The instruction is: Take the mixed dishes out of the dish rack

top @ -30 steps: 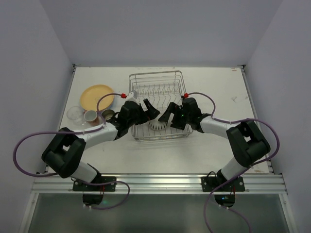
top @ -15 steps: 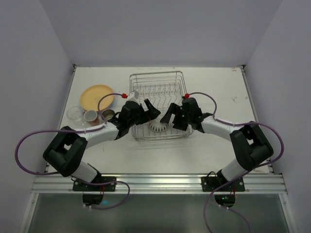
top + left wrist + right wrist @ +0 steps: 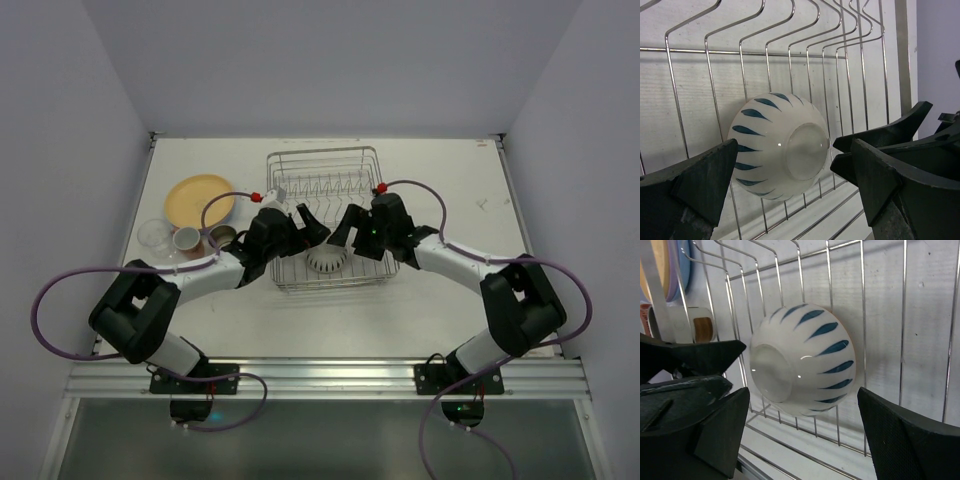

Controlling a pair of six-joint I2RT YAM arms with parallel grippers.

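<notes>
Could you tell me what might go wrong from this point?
The left gripper and right gripper, both open, crowd the same bowl; they could collide.
The bowl lies upside down, glossy and rounded, so a pinch might slip.
Reaching lower, either could snag the dish rack wires.

Enclosed booth, three plain walls, pale lavender-grey, no marks. Back wall (image 3: pixel 330 60) flat and bare. Left wall (image 3: pixel 60 150) and right wall (image 3: pixel 590 130) close in on both sides.

White matte rectangular surface (image 3: pixel 450 180) fills booth floor-to-wall; faint grey scuff marks (image 3: pixel 483 205) near far right corner. Thin metal strip (image 3: pixel 527 240) runs along its right edge.

Slotted aluminium rail (image 3: pixel 320 378) spans near edge. Dark greenish glossy panel (image 3: pixel 330 440) below rail.

Light soft, even, from above; shadows faint and short. Sliver of lavender wall in left wrist view.
</notes>
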